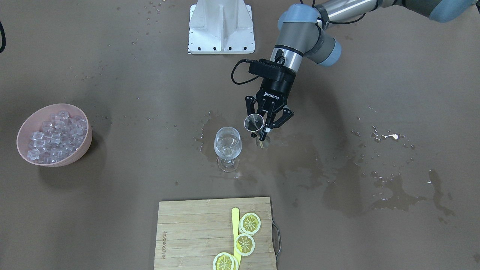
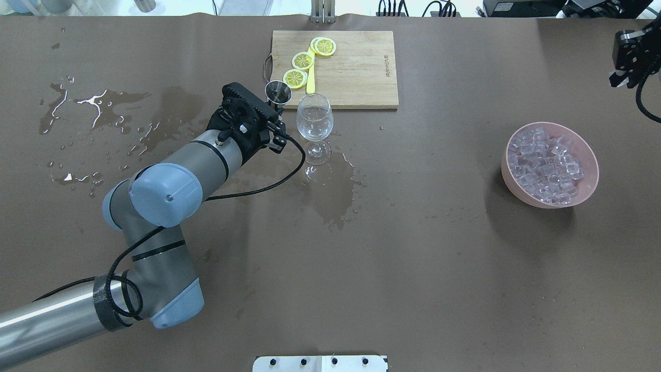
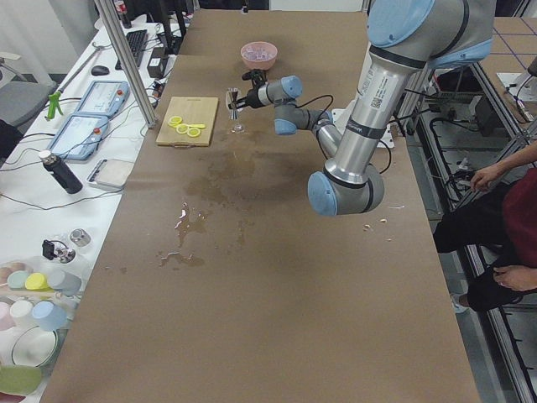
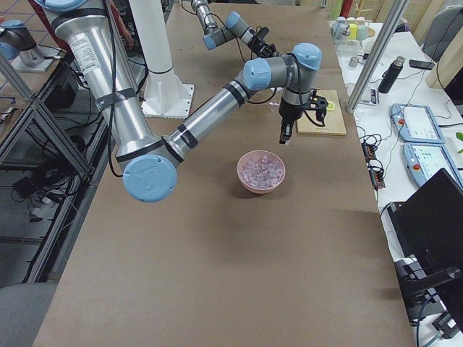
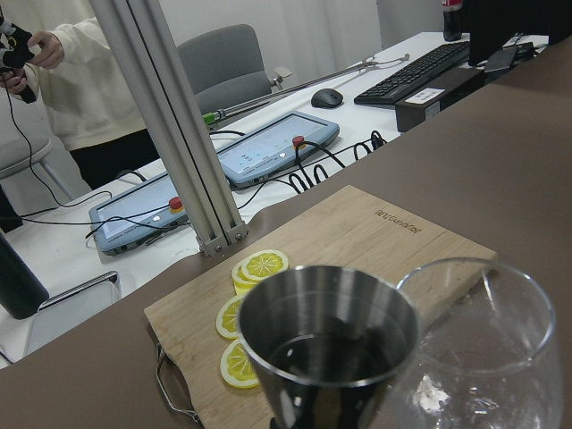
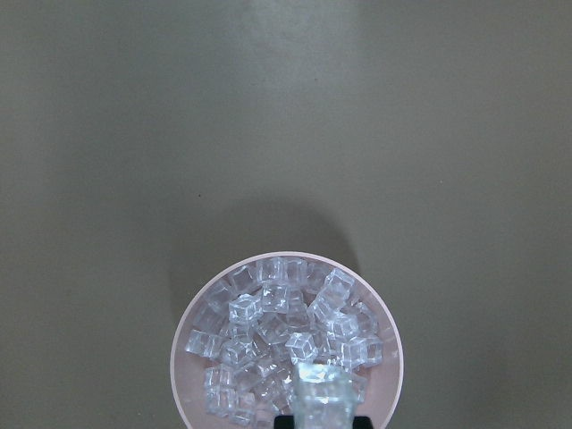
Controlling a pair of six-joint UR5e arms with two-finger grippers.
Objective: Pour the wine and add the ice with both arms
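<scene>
My left gripper (image 1: 263, 128) is shut on a small steel jigger (image 1: 254, 122), held mouth up just beside the wine glass (image 1: 227, 144) at mid-table. The jigger (image 5: 326, 340) and the glass rim (image 5: 487, 357) sit side by side in the left wrist view. A little clear wine (image 2: 314, 127) lies in the glass bowl. My right gripper (image 6: 322, 418) is shut on one ice cube (image 6: 320, 386), well above the pink bowl (image 6: 183, 357) full of ice cubes (image 6: 268, 335). In the overhead view the right gripper (image 2: 626, 66) shows at the far right edge, beyond the bowl (image 2: 588, 188).
A wooden cutting board (image 1: 195, 232) with lemon slices (image 1: 249, 223) and a yellow knife (image 1: 235, 221) lies across from the robot. Dark wet stains (image 1: 378, 187) spread around the glass and on my left side. The white base (image 1: 221, 28) stands at the robot's edge.
</scene>
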